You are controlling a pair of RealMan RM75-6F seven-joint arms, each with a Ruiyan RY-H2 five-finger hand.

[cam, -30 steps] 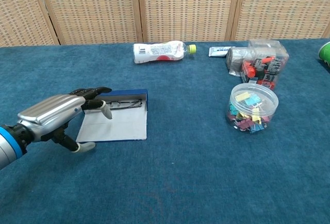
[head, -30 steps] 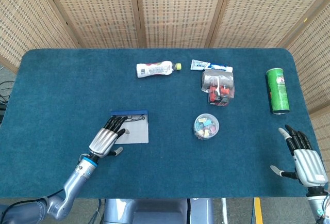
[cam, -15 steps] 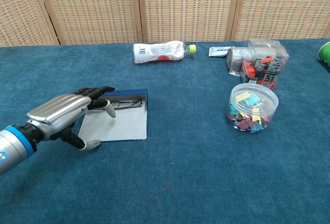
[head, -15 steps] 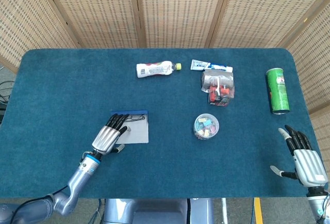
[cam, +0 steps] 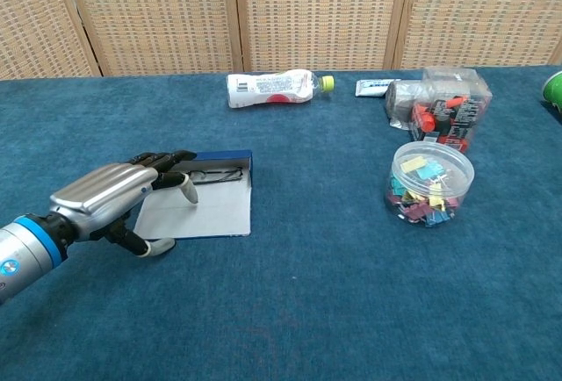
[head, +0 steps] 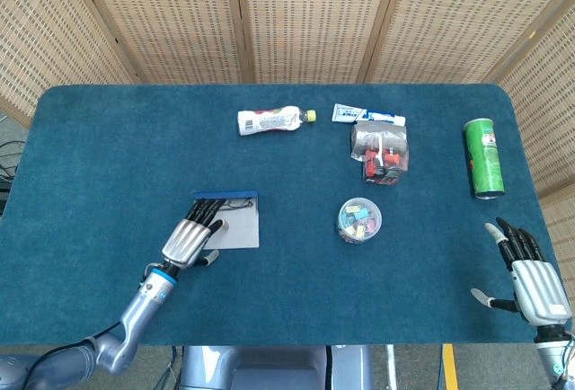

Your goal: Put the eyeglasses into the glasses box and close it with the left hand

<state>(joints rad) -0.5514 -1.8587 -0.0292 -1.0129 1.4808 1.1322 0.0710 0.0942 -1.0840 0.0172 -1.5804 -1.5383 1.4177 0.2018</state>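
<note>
The glasses box lies open on the blue table, its grey lid flat toward me and a blue tray at the far side. Dark eyeglasses lie in that tray. My left hand hovers over the box's left edge, fingers stretched forward and apart, holding nothing. Its fingertips reach the tray's left end. My right hand hovers open above the table's near right corner, far from the box; the chest view does not show it.
A plastic bottle and a toothpaste tube lie at the back. A clear packet of red parts, a round tub of clips and a green can stand to the right.
My left hand has slid forward and slightly right over the box's left edge. The right hand has not moved.
</note>
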